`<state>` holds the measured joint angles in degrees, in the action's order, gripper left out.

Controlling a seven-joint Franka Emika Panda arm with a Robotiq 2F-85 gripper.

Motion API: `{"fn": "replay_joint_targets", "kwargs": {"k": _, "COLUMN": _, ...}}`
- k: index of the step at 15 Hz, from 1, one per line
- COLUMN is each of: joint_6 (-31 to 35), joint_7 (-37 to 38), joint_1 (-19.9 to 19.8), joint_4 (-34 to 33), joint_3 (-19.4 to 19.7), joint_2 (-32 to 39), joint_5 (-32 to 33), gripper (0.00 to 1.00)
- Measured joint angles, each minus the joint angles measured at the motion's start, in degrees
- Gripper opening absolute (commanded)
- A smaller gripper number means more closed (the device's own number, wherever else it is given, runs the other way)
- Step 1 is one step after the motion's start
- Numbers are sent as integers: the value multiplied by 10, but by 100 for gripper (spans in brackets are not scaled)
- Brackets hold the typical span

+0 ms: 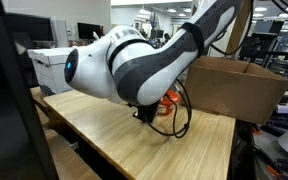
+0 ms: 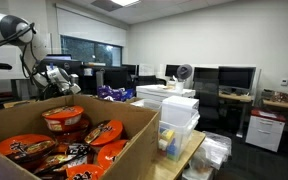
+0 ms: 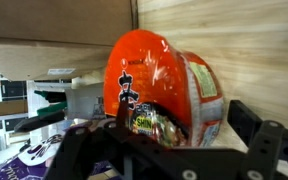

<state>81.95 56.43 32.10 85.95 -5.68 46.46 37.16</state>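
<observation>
Noodle bowl [image 3: 164, 95], orange under a clear wrap with a printed lid, fills the middle of the wrist view, standing upright on pale wood. In an exterior view only a scrap of its orange [image 1: 167, 100] shows at frame centre, just behind the arm's lower end.

The wooden table [image 1: 134, 140] takes the lower half of that exterior view, running from lower left toward the right edge. The arm [image 1: 134, 65], white with dark grey bands, sweeps from upper right to centre left and hides most of what lies under it. A brown cardboard box [image 1: 229, 85] stands on the table at centre right, near the bowl but apart from it. In an exterior view the same box [image 2: 134, 125] fills the lower left of the frame, open at the top, with orange noodle bowls piled in it. A stack of clear plastic bins [image 2: 179, 110] stands just right of the box. A black cable [image 1: 179, 120] loops on the table just below the orange scrap.

The gripper [image 3: 169, 138] comes in from the bottom edge of the wrist view, its jaws wide apart, one dark finger at lower left and one at lower right, with the noodle bowl between them; whether either finger touches it cannot be told. In an exterior view the gripper [image 2: 59, 80] shows small at centre left, beyond the box's far rim
</observation>
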Motion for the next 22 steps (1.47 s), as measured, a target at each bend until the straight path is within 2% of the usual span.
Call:
{"fn": "replay_joint_targets", "kwargs": {"k": 14, "joint_6": -1, "joint_7": 27, "joint_1": 1, "joint_4": 12, "joint_3": 12, "joint_2": -2, "joint_5": 1, "gripper": 100}}
{"fn": "replay_joint_targets", "kwargs": {"k": 22, "joint_6": -1, "joint_7": 37, "joint_1": -3, "joint_4": 37, "joint_3": 27, "joint_2": -8, "joint_5": 25, "gripper": 100}}
